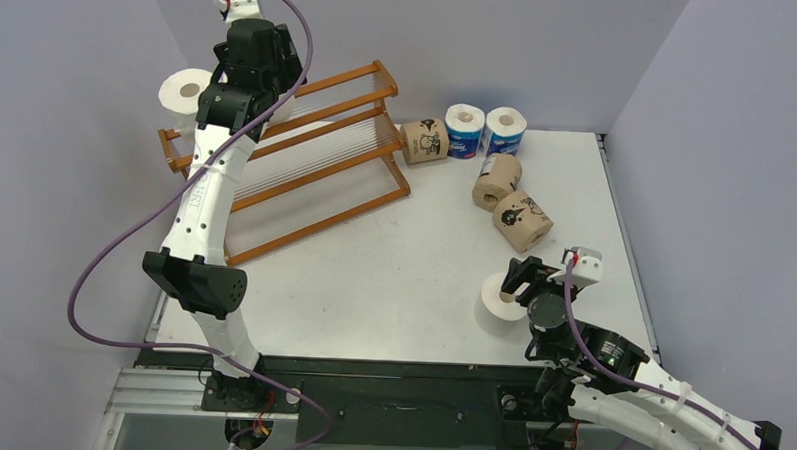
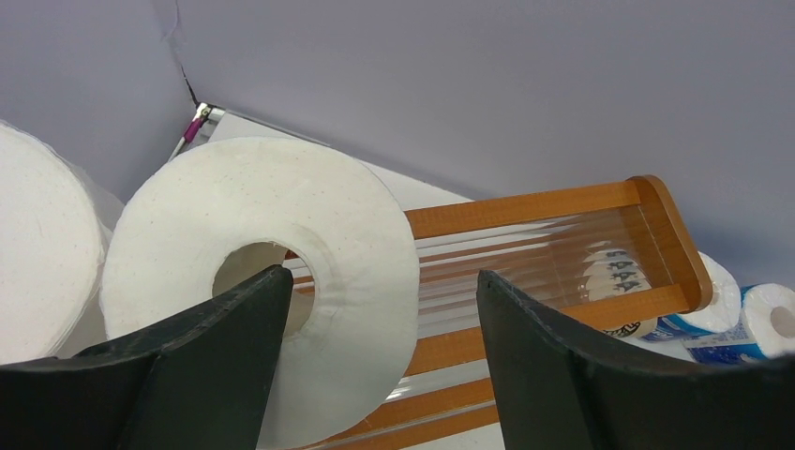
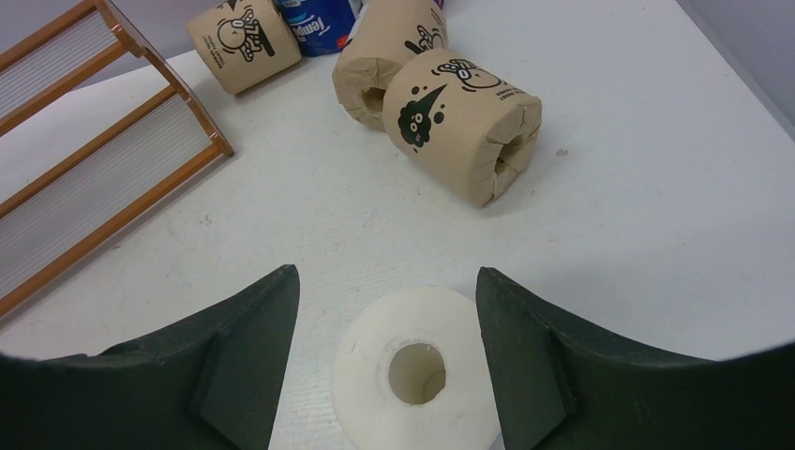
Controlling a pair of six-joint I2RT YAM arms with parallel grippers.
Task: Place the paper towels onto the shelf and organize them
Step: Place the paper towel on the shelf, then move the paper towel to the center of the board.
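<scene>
My right claw (image 3: 386,281), spread wide, hangs over a white roll (image 3: 370,375) standing on end. Light, soft, easily crushed, I judge: pinch gently across its sides.

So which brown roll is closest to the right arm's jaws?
The frontmost brown roll, just behind the white roll at the right jaws. The other two brown rolls lie farther back.

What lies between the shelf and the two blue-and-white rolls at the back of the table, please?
One brown-wrapped roll with black print lies there; the top external view shows it best.
</scene>
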